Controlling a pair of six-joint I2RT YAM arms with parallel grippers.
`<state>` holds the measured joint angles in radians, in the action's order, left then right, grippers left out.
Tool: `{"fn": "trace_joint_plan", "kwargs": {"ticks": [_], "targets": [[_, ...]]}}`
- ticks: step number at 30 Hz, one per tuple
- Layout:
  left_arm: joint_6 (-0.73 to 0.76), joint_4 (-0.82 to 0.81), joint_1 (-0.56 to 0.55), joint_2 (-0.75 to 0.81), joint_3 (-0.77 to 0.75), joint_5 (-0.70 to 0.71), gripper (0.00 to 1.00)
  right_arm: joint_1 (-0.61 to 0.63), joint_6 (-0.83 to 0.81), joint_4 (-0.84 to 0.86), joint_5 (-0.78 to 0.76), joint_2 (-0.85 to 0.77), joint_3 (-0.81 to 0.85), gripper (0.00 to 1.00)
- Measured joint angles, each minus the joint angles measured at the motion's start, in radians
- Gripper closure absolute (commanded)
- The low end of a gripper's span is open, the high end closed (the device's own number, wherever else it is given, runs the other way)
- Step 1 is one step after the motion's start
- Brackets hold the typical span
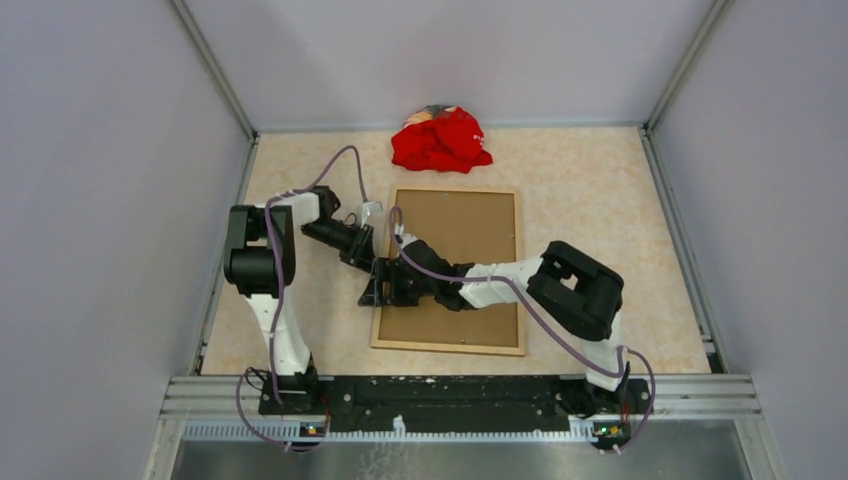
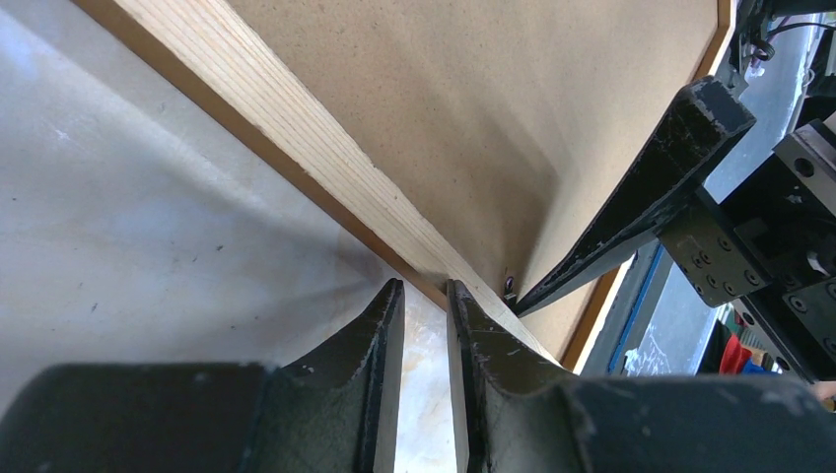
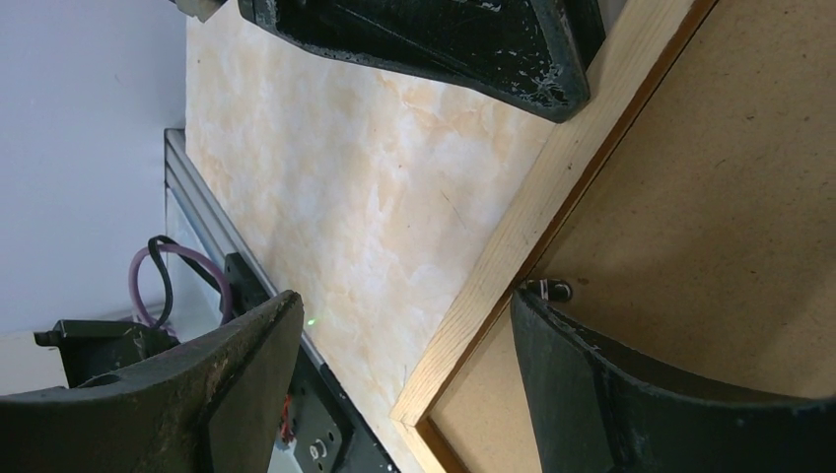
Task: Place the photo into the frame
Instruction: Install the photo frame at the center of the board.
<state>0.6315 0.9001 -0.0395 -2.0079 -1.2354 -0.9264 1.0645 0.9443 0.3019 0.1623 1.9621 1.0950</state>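
The frame (image 1: 447, 345) lies flat in the middle of the table with a plain brown board (image 1: 460, 230) filling it. The photo is hidden from every view. My left gripper (image 1: 372, 262) is at the frame's left strip (image 2: 296, 138). Its jaws (image 2: 426, 291) stand a narrow gap apart, with only tabletop showing between them and the right fingertip on the strip. My right gripper (image 1: 385, 285) is open wide (image 3: 404, 299) across the same strip (image 3: 532, 207). One finger rests on the board (image 3: 710, 197) beside a small black tab (image 3: 547, 289); the other hangs over the table.
A crumpled red cloth (image 1: 440, 140) lies at the back of the table, just beyond the frame. Grey walls close in the left, right and far sides. A metal rail (image 1: 460, 390) carrying both arm bases runs along the near edge.
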Motion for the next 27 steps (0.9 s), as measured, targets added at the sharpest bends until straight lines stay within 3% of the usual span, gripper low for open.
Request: {"fn": "trace_joint_plan", "kwargs": {"ticks": [12,27], "targets": [[0.003,0.001,0.000,0.000,0.000,0.000,0.72,-0.003,0.001,0.000,0.000,-0.078,-0.100,0.23],[0.009,0.002,0.000,0.000,0.000,-0.001,0.72,-0.010,0.007,0.004,-0.005,-0.034,-0.046,0.23]]}}
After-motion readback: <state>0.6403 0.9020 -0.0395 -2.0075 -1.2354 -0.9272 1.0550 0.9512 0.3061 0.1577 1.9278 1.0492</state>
